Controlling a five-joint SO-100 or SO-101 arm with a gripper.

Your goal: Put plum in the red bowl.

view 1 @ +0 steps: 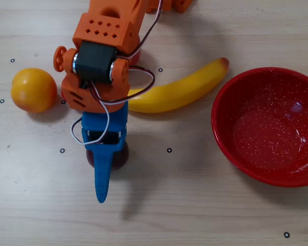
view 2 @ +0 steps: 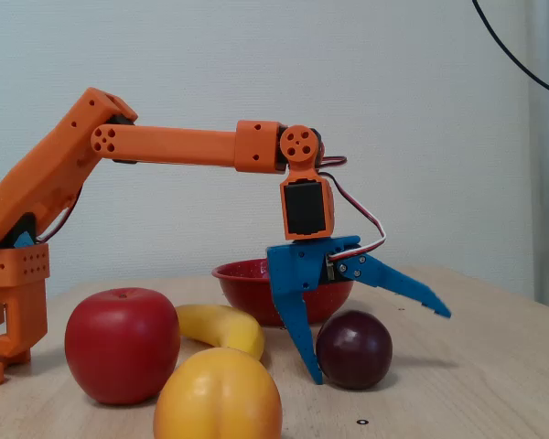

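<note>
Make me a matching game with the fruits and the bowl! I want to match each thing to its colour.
Things:
1. plum
2. banana
3. bowl
4. apple

Colours:
A. yellow
B. plain bright red
C. dark purple
D. red with white speckles

Pairs: 1-C, 2-A, 3-D, 4-B

No legible text, labels, brand marks or numbers in either view. Only markings: small black ring marks scattered over the bench [view 1: 195, 205], no characters in them. Arm parts, fruit and bowl carry no print that can be read.
</note>
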